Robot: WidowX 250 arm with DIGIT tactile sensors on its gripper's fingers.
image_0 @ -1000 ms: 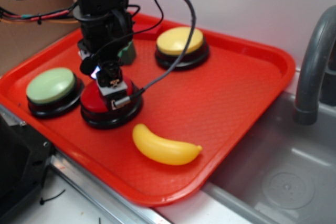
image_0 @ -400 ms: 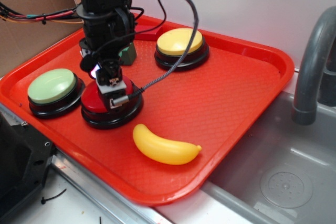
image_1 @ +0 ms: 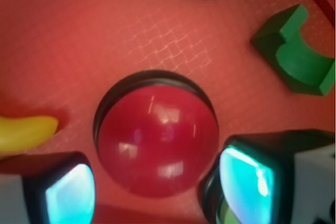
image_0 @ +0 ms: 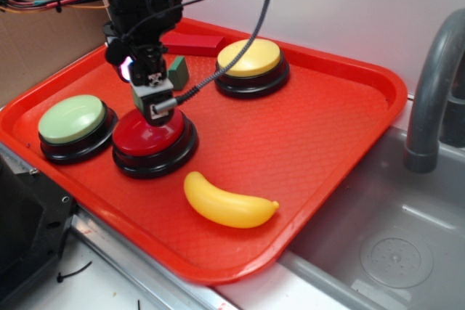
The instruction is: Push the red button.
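Note:
The red button (image_0: 149,138), a glossy dome on a black base, sits at the front left of the red tray (image_0: 312,128). My gripper (image_0: 154,107) hangs just above the button's back edge, apart from it. In the wrist view the red button (image_1: 157,135) fills the middle, and the gripper (image_1: 157,182) is open, with one lit fingertip on each side of the dome and nothing held.
A pale green button (image_0: 70,119) stands left of the red one and a yellow button (image_0: 249,57) at the back. A yellow banana (image_0: 227,201) lies in front, with a green block (image_0: 176,72) and a flat red block (image_0: 192,43) behind. Sink (image_0: 392,252) and faucet (image_0: 432,85) are to the right.
The gripper was down on the red button's dome and has risen off it, moving up and slightly back. The button and the other objects have not moved.

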